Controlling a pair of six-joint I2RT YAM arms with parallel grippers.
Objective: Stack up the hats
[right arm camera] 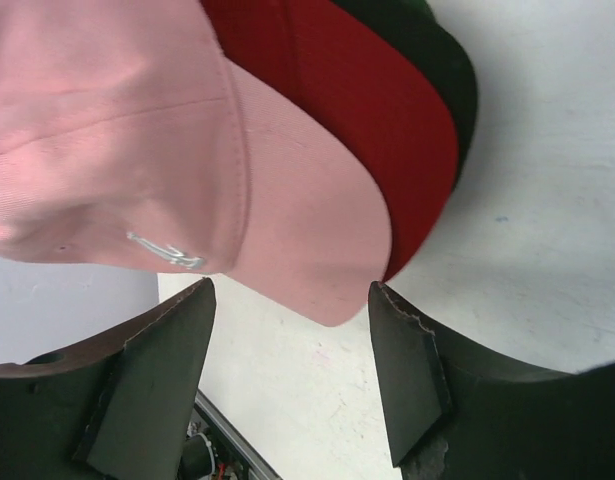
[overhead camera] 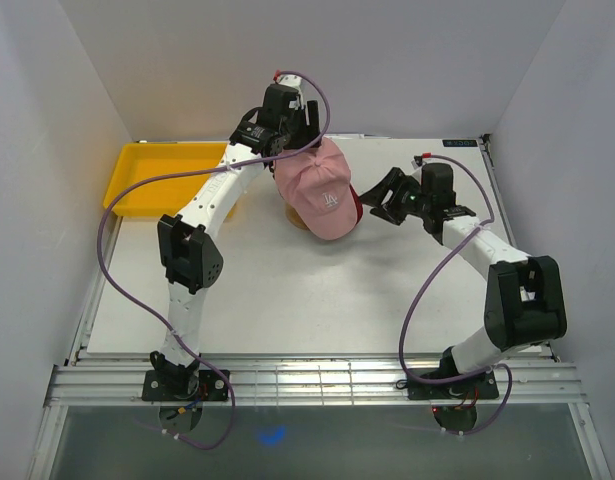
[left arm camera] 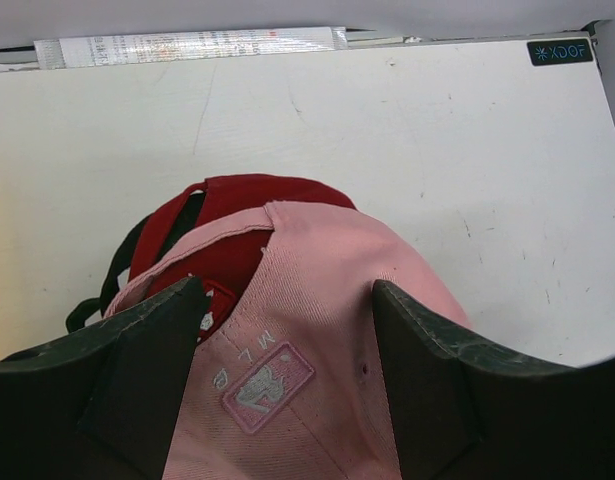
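Note:
A pink cap (overhead camera: 322,190) tops a stack of hats at the middle back of the table. A red cap (left arm camera: 237,200) lies under it, and a dark cap's brim (right arm camera: 447,70) lies under the red brim (right arm camera: 357,110). My left gripper (overhead camera: 287,148) is open at the back of the pink cap (left arm camera: 317,290). Its fingers (left arm camera: 427,380) straddle the cap's rear panel with the small embroidered patch. My right gripper (overhead camera: 372,200) is open and empty at the brim side. The tip of the pink brim (right arm camera: 317,270) hangs just above the gap between its fingers (right arm camera: 412,370).
A yellow tray (overhead camera: 152,180) sits at the back left, beside the left arm. A bit of the wooden stand (overhead camera: 297,218) shows under the stack. The white walls close in the table on the left, the back and the right.

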